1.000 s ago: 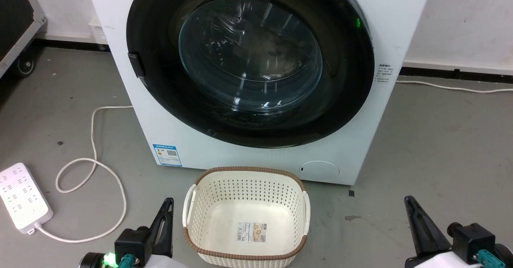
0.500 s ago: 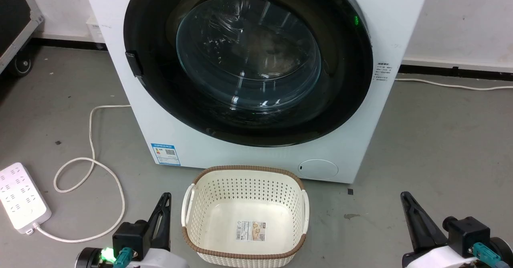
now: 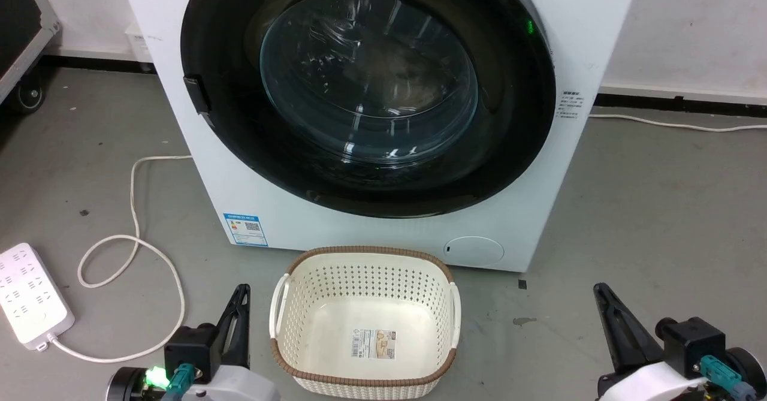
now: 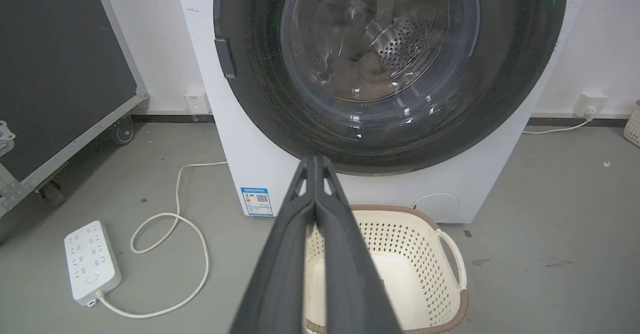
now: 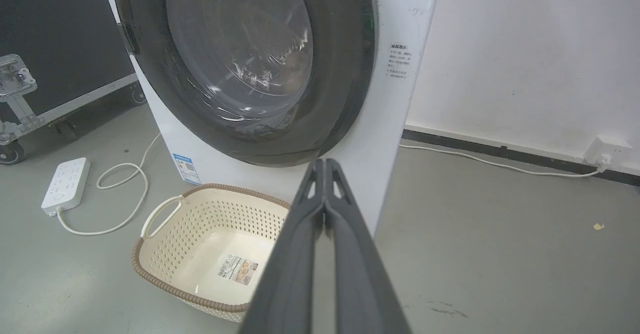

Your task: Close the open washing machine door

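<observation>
Grey floor (image 3: 659,221) is seen around the white washing machine (image 3: 575,5). The washing machine door (image 3: 368,86) is found flush against its front, so closing is judged done. The left gripper (image 3: 241,292) and right gripper (image 3: 599,290) are pressed together, empty, near the basket (image 3: 281,305).

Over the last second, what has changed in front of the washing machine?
The whole head view drifted slightly, so the camera moved, not the things. The left end effector and right end effector edged a little up the view, shut and holding nothing. The washing machine door stayed closed; the basket stayed put.
</observation>
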`<state>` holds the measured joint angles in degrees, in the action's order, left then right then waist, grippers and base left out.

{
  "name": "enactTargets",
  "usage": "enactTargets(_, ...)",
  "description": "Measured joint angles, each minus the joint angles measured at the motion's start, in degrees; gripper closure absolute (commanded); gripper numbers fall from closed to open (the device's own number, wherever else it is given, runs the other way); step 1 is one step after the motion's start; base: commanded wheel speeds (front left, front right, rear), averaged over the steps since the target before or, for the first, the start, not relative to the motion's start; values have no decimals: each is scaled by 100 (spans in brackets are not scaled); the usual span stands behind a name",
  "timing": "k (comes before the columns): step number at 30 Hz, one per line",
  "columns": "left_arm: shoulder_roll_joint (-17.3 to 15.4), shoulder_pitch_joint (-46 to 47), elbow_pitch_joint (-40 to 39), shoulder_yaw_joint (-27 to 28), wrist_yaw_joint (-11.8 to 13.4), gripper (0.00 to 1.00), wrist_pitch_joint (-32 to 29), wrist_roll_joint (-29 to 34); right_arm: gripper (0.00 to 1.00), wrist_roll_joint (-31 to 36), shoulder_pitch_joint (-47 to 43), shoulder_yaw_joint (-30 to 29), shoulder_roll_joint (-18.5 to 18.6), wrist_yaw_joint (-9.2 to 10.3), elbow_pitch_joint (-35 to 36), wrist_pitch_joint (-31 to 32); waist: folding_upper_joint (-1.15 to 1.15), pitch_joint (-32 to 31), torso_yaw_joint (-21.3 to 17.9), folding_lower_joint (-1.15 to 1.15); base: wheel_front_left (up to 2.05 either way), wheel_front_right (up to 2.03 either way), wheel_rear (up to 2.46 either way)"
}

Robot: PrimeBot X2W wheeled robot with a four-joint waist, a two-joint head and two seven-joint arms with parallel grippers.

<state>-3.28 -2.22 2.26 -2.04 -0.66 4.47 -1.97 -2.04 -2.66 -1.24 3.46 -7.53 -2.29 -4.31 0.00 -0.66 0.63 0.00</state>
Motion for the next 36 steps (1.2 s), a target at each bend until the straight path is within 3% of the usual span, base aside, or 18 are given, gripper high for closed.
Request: enactTargets(36,32,124,-189,180,51,100,-434,157,100,160,187,118,-27,0,189,427,0,66,-63,0,0,0,0)
